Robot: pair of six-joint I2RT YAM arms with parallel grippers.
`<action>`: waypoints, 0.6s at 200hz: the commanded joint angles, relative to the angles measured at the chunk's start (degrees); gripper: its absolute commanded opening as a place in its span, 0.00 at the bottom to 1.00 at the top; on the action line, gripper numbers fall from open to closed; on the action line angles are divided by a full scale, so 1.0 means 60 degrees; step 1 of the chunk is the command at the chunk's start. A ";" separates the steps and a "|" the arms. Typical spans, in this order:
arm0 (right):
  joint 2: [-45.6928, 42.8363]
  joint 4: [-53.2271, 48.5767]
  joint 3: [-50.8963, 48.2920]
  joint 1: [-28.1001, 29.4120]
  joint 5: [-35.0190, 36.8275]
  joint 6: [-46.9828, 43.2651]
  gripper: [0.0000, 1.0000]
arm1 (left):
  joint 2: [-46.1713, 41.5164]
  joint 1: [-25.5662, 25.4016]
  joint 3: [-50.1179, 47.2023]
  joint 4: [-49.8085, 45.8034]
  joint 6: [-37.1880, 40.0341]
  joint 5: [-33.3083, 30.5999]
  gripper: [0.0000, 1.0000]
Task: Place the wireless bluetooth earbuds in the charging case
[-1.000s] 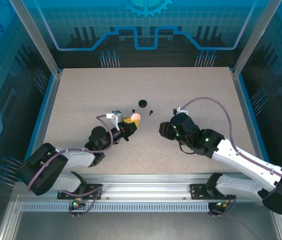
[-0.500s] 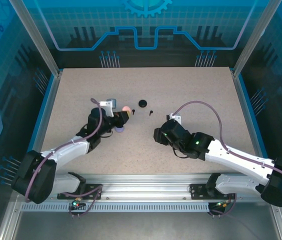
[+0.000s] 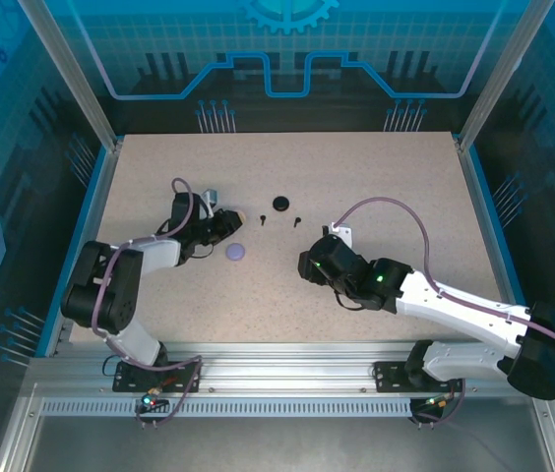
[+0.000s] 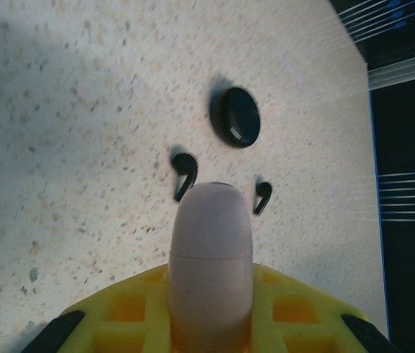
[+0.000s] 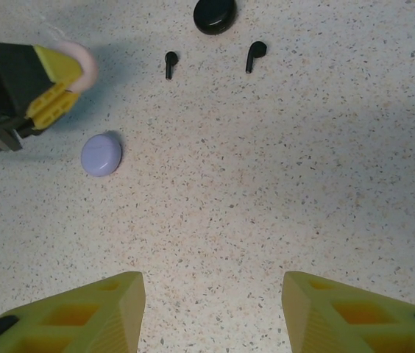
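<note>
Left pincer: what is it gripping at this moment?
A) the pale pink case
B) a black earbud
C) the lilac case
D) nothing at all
A: the left pincer is shut on the pale pink case, which sticks out between its yellow fingers, while the lilac case lies loose on the table nearby.

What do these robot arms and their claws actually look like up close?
The left arm and right arm share black joints, white shells and a looping purplish cable; a green light glows on the right. The right gripper has two yellow wedge fingers with grid pockets and black corners; the left gripper matches.
</note>
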 commanded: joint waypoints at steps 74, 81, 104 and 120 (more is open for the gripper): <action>-0.0226 -0.0165 0.0146 0.0161 0.0461 0.0255 0.53 | 0.1237 0.0260 0.0654 -0.0312 0.0137 0.0164 0.00; -0.0247 -0.0180 0.0146 0.0161 0.0478 0.0236 0.54 | 0.1311 0.0289 0.0718 -0.0385 0.0203 0.0170 0.00; -0.0255 -0.0194 0.0160 0.0161 0.0508 0.0220 0.54 | 0.1561 0.0373 0.0862 -0.0424 0.0252 0.0211 0.00; -0.0251 -0.0209 0.0160 0.0161 0.0513 0.0206 0.54 | 0.1701 0.0407 0.0947 -0.0483 0.0286 0.0216 0.03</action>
